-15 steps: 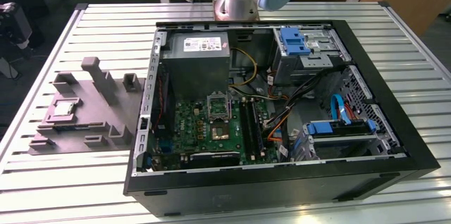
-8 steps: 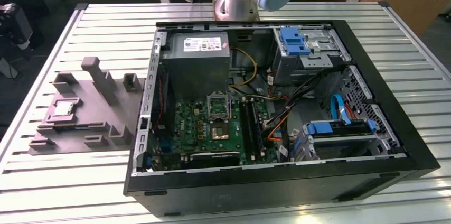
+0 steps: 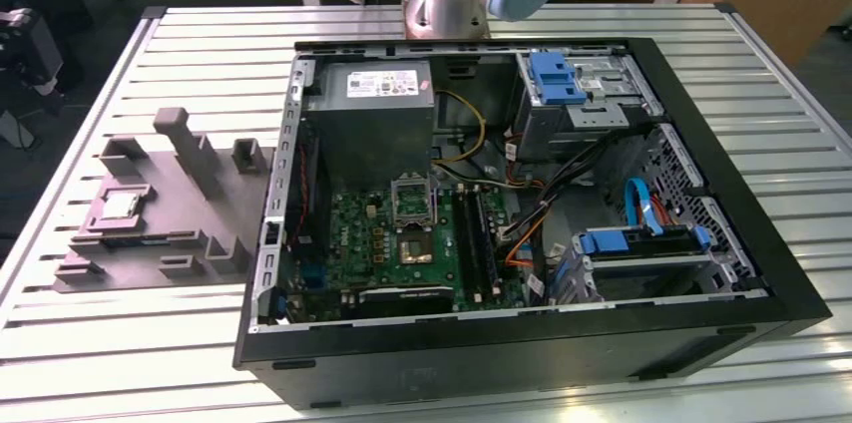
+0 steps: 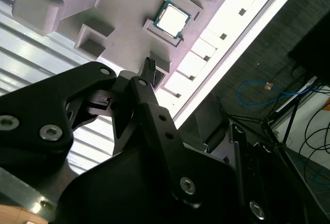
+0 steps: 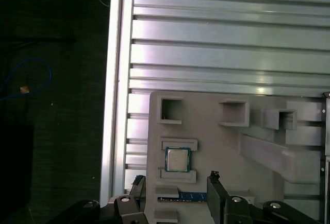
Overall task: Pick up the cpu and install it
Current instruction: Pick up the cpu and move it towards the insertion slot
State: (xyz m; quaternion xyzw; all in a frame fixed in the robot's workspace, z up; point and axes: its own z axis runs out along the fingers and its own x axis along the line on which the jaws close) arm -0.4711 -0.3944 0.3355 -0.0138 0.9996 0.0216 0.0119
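The cpu (image 5: 177,159) is a small square chip with a pale silver top, lying flat in a recess of the grey fixture tray (image 5: 206,147). In the exterior view the cpu (image 3: 123,206) and the tray (image 3: 174,233) lie at the exterior view's left of the open computer case (image 3: 533,363). My gripper (image 5: 175,178) hangs above the tray, open, with its two black fingertips (image 5: 213,175) spread wider than the chip and nothing between them. In the second wrist view the cpu (image 4: 172,19) lies beyond one fingertip (image 4: 149,63). The silver socket frame (image 3: 413,196) sits on the green motherboard (image 3: 359,243).
Inside the case are a grey power-supply box (image 3: 377,109), blue-tabbed drive cages (image 3: 557,79), memory sticks (image 3: 469,233) and loose cables (image 3: 533,213). Raised blocks (image 3: 180,139) stand on the tray. The slatted table's edge (image 5: 116,80) borders dark floor with a blue cable (image 5: 31,80).
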